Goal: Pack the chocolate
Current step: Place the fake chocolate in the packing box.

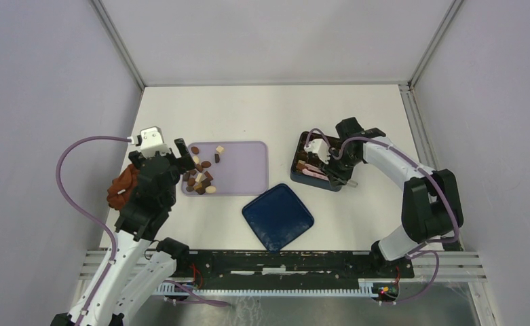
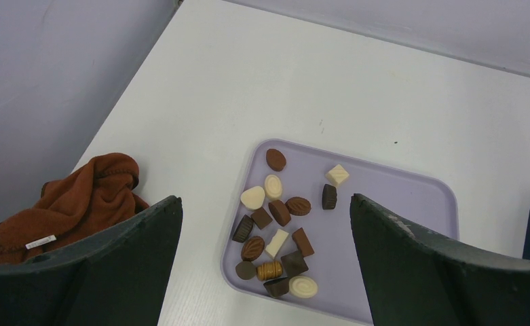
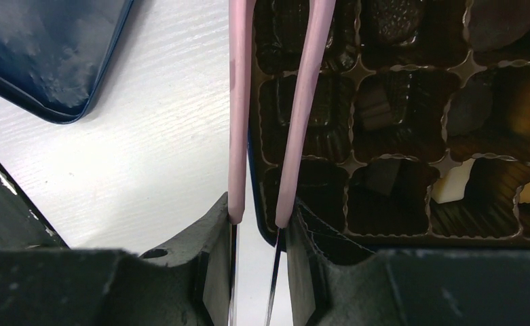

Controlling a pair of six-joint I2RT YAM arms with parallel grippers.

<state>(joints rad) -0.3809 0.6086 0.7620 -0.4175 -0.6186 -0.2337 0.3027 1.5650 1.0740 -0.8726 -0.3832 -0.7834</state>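
Loose chocolate (image 1: pixel 203 178) (image 2: pixel 275 234): small heap at the left end of the lavender tray (image 1: pixel 245 170) (image 2: pixel 398 204), on the left half of the bench (image 1: pixel 269 115). Pieces are dark brown, mid brown and cream-white, in square, oval and round shapes. Some are ridged, a few lie tipped on edge, and two sit apart toward the tray's far side. More pieces are already in cells of the box (image 1: pixel 296 173) (image 3: pixel 357 68): mostly dark, one white at the near row.

Key relation: the heap lies left of the right gripper (image 1: pixel 330 170) (image 3: pixel 258 210), with the bare part of the tray between them. This gripper is clamped on the pink tongs (image 1: pixel 311 171) (image 3: pixel 238 102). Their long axis runs over the box, tips pointing roughly left. The tong arms are close together; tips are out of the wrist view, so I cannot tell if they hold a piece.

The left gripper (image 1: pixel 179 161) (image 2: pixel 265 200) is much nearer, held high above the table, jaws wide and empty. It has no tool.

Likely next: the right gripper lets go of the tongs.

The blue lid (image 1: pixel 277 217) (image 3: pixel 45 47) lies near the tray. The cloth (image 1: pixel 121 189) (image 2: pixel 79 197) is bunched at the left edge.
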